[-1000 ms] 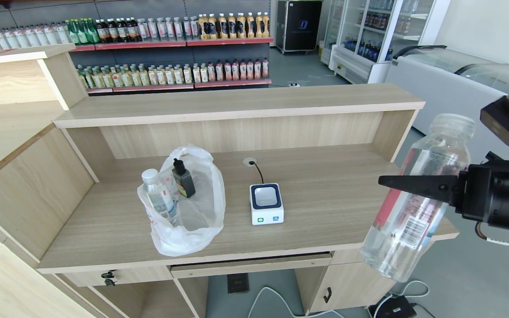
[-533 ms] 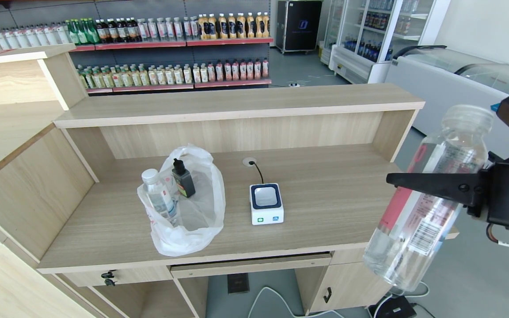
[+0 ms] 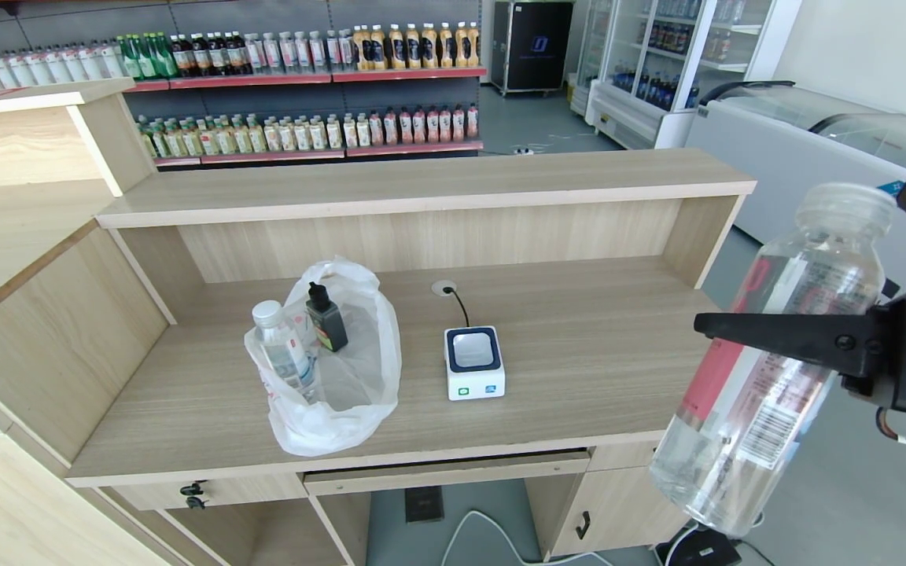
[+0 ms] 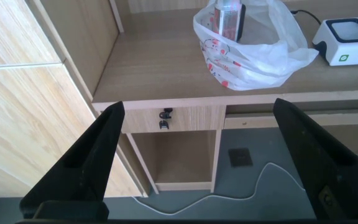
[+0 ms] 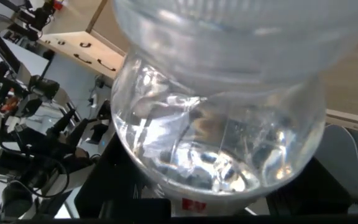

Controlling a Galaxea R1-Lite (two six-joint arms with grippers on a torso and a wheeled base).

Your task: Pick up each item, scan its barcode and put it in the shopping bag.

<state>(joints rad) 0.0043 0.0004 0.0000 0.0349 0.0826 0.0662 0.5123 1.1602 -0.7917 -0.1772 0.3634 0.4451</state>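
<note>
Transport before scanning: right end effector [image 3: 728,334] clamped on water bottle [image 3: 775,409], held beyond the right end of the table [image 3: 594,346], well apart from barcode scanner [image 3: 474,363]; next move should present its barcode [image 3: 767,428] there. Left end effector [image 4: 199,109] fingers apart.

The right gripper [image 3: 724,328], clamped on the tilted water bottle [image 3: 760,417], shifts toward 3 o'clock, farther from the counter [image 3: 594,369].

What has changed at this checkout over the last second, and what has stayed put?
The right hand, still gripping the water bottle, drifted to the robot's right, away from the scanner. Nothing was taken or released. The scanner and the shopping bag with its contents stayed put on the counter.
</note>
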